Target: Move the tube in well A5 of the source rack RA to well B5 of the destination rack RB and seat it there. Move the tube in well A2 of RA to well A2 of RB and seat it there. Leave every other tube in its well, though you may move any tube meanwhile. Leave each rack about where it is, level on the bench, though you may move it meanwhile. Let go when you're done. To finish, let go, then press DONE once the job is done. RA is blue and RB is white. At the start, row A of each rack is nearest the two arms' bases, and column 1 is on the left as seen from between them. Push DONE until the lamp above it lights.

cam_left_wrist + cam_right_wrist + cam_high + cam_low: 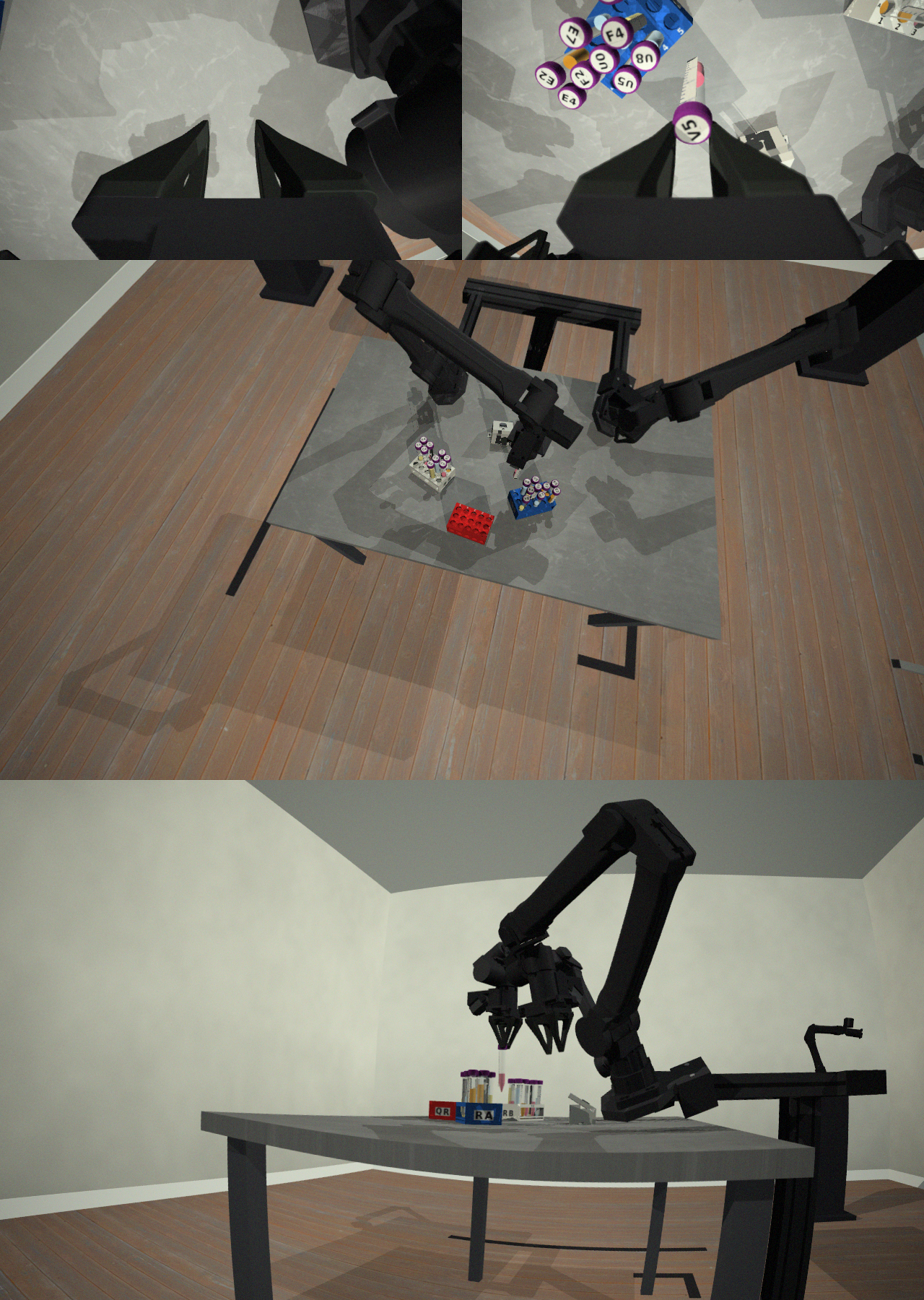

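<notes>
My right gripper [692, 129] [517, 465] [502, 1043] is shut on a purple-capped tube marked V5 [693, 126] [515, 472] [501, 1070] with pink liquid. The tube hangs upright in the air, beside and above the blue rack RA [517, 508] [484, 1114] [678, 18], which holds several capped tubes. The white rack RB [439, 482] [510, 1113] [859, 11], also with several tubes, stands apart from it. My left gripper [232, 128] [616, 434] [553, 1046] is open and empty, high above bare table.
A red rack marked QR [470, 521] [442, 1111] stands empty between the two racks, nearer the table's front edge. A small white box with the DONE button [499, 433] [581, 1111] [769, 139] stands behind, under the right arm.
</notes>
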`<state>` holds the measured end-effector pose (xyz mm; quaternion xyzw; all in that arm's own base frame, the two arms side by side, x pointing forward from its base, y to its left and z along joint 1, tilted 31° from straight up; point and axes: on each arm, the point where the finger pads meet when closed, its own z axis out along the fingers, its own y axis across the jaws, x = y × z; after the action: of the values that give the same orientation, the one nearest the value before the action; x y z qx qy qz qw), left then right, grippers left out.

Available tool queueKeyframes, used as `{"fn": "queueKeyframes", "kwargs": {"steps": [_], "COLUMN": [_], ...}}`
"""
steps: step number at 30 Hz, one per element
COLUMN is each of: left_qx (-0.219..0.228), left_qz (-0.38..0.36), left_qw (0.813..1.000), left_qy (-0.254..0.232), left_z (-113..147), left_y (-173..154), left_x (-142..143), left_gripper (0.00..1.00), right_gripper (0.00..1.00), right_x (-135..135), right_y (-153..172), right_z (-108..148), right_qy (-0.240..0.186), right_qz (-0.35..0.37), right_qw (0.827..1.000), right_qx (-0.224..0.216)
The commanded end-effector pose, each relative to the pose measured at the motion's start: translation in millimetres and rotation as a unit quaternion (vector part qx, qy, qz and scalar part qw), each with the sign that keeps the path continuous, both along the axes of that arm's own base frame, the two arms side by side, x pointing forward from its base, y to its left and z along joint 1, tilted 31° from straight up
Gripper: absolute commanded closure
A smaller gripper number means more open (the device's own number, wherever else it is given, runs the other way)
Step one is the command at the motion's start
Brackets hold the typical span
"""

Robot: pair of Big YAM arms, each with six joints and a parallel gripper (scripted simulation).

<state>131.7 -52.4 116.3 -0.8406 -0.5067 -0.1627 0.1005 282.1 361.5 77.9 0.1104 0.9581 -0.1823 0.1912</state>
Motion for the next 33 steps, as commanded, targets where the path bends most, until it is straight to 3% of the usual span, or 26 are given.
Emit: {"fn": "queueKeyframes", "kwargs": {"steps": [1, 7, 9, 18, 23, 31, 33], "left_qx": [-0.010, -0.010, -0.010, -0.010, -0.010, -0.010, -0.010], "left_qz": [0.000, 0.000, 0.000, 0.000, 0.000, 0.000, 0.000], "left_qw": [1.000, 1.000, 1.000, 1.000, 1.000, 1.000, 1.000], "left_qy": [-0.009, -0.009, -0.009, -0.009, -0.009, -0.009, -0.009], "left_z": [9, 9, 9, 9, 9, 9, 9], "left_y": [-6, -6, -6, -6, -6, -6, -6], "left_x": [6, 6, 6, 6, 6, 6, 6], "left_gripper": [0.70, 0.70, 0.70, 0.70, 0.70, 0.70, 0.70], "right_gripper": [1.00, 1.00, 1.00, 1.00, 1.00, 1.00, 1.00], "right_x": [0, 8, -10, -26, -21, -45, -27], "right_y": [28, 29, 44, 64, 65, 89, 83], "right_z": [4, -4, -8, -23, -29, -42, -41], "right_qy": [-0.011, -0.013, -0.012, -0.010, -0.010, -0.009, -0.010], "right_qz": [-0.005, -0.022, -0.006, -0.005, -0.017, -0.005, -0.022], "right_qw": [1.000, 0.999, 1.000, 1.000, 1.000, 1.000, 1.000], "right_qx": [0.017, 0.020, 0.020, 0.017, 0.018, 0.017, 0.016]}}
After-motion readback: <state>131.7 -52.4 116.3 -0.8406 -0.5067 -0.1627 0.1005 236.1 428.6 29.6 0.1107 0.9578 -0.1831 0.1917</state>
